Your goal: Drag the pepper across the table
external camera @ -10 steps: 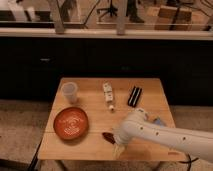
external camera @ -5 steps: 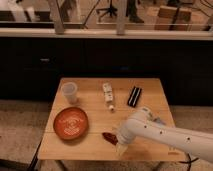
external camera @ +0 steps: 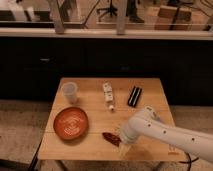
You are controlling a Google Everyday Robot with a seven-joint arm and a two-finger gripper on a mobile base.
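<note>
The pepper (external camera: 110, 138), small, dark red and pointed, lies on the light wooden table (external camera: 150, 102) near its front edge, just right of the plate. My gripper (external camera: 121, 140) is at the end of the white arm that reaches in from the lower right. It sits low over the table at the pepper's right end, touching it or nearly so. The arm's wrist hides where they meet.
A round orange-red plate (external camera: 71, 123) with a white pattern lies at the front left. A translucent cup (external camera: 69, 92) stands at the back left. A white bottle (external camera: 108, 95) and a dark flat object (external camera: 134, 96) lie at the back middle.
My arm's elbow has swung a little to the right. The pepper has stayed in place, still by the gripper.
</note>
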